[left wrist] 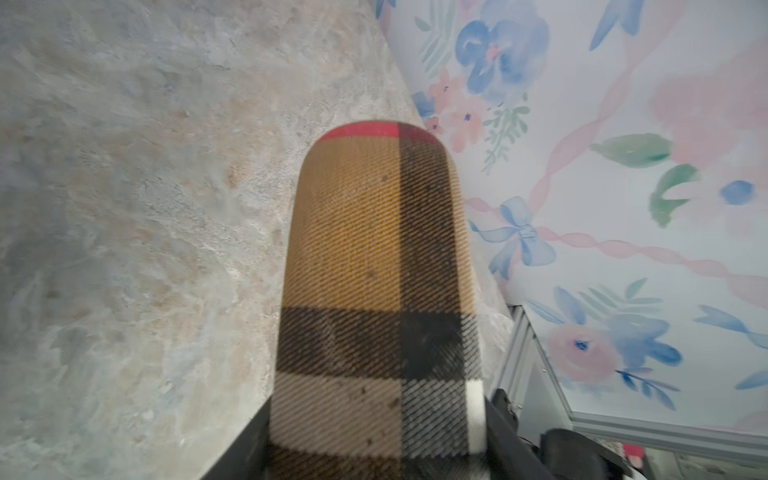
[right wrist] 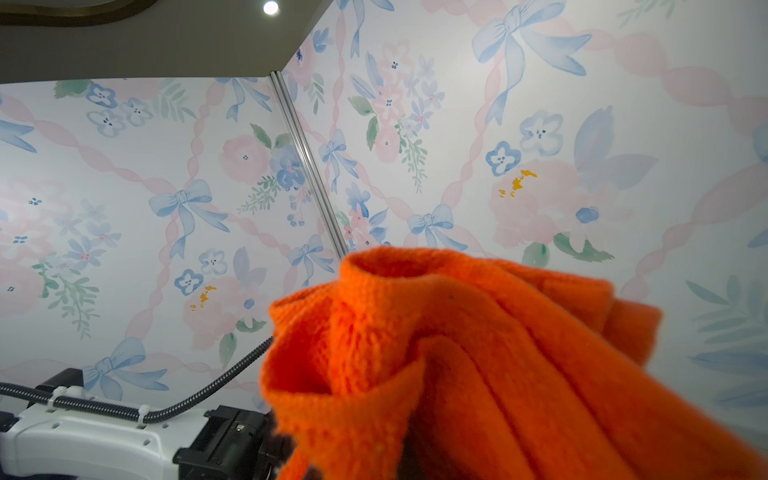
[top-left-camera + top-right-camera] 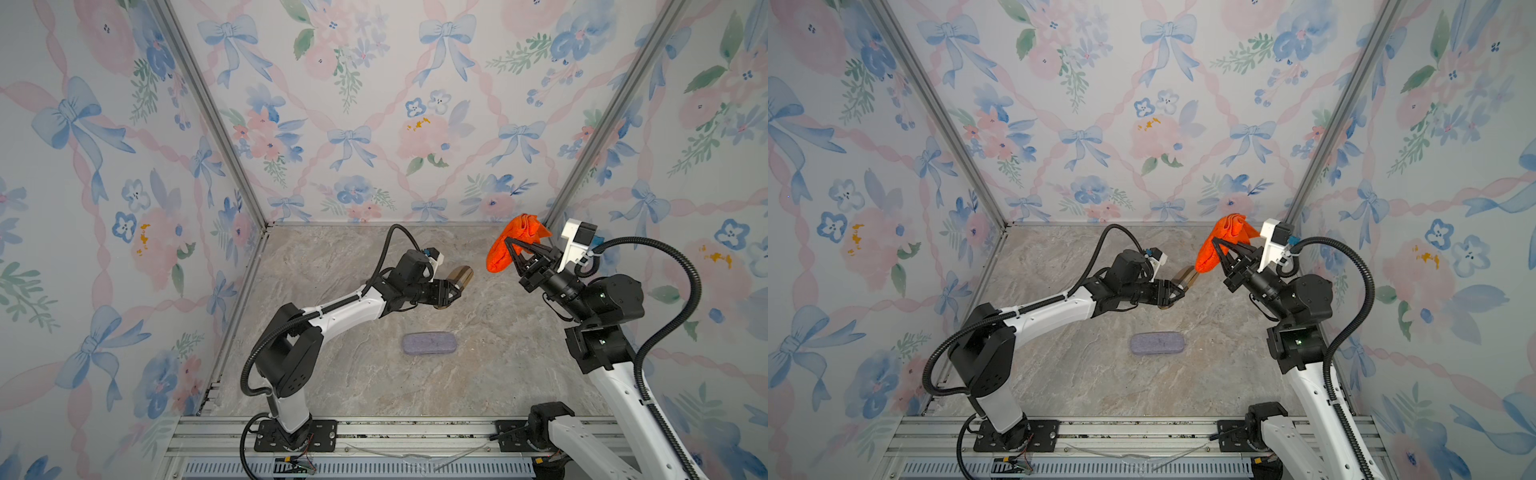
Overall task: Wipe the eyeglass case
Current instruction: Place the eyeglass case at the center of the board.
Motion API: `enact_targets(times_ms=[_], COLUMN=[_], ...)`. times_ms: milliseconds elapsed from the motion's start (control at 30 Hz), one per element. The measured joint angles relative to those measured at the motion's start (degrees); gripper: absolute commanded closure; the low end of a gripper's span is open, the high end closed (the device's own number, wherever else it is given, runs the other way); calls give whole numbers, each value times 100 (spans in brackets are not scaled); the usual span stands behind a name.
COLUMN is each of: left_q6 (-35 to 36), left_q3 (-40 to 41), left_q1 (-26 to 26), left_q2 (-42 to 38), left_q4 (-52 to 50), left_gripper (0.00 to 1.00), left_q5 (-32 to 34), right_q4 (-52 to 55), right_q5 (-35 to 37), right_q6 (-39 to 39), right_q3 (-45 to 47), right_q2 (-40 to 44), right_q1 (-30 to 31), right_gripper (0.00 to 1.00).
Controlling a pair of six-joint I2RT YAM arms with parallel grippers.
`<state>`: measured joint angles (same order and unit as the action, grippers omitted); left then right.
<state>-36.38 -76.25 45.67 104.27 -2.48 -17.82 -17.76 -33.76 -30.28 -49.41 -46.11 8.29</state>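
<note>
A tan plaid eyeglass case (image 3: 462, 275) (image 3: 1185, 276) is held off the marbled table by my left gripper (image 3: 452, 293) (image 3: 1174, 296), which is shut on one end of it. In the left wrist view the eyeglass case (image 1: 378, 270) sticks out from between the black fingers (image 1: 505, 415), with small dark specks on its fabric. My right gripper (image 3: 514, 244) (image 3: 1221, 244) is raised at the back right, shut on a bunched orange cloth (image 3: 498, 257) (image 3: 1208, 257) (image 2: 457, 353). The cloth hangs just right of the case's far end.
A grey-blue felt eyeglass case (image 3: 430, 343) (image 3: 1157, 343) lies flat on the table (image 3: 332, 257) in front of both grippers. Floral walls close in the back and both sides. An aluminium rail (image 3: 374, 432) with the arm bases runs along the front.
</note>
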Motion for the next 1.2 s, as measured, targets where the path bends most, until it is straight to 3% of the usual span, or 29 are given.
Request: enact_targets(times_ms=[167,367,633,800,967,1200], left_q6=[197,166,-210,-592,-918,-1285], left_q3=[-472,-684,-1143,-1156,-1178,-1290], left_q1=[184,236,372,457,505,529], left_q2=[787,1412,1893,1958,2009,2055], left_q4=[-219,-516,-848,-835,-872,-892], left_gripper=[73,67,54,40,18,16], left_q5=[942,1587,1958,2111,2146,1982], right_q4=[664,1305,1517,1676,1735,1738], right_q5=[118,304,317,317,273,136], right_q6=[144,321,520,573,592,586], right_q3=[481,852,874,1027,1060,1154], right_q2=[240,566,798,922,940,940], right_q1=[-2,-24,-225,-361,-509,-708], right_gripper=[100,100,100,100,100,100])
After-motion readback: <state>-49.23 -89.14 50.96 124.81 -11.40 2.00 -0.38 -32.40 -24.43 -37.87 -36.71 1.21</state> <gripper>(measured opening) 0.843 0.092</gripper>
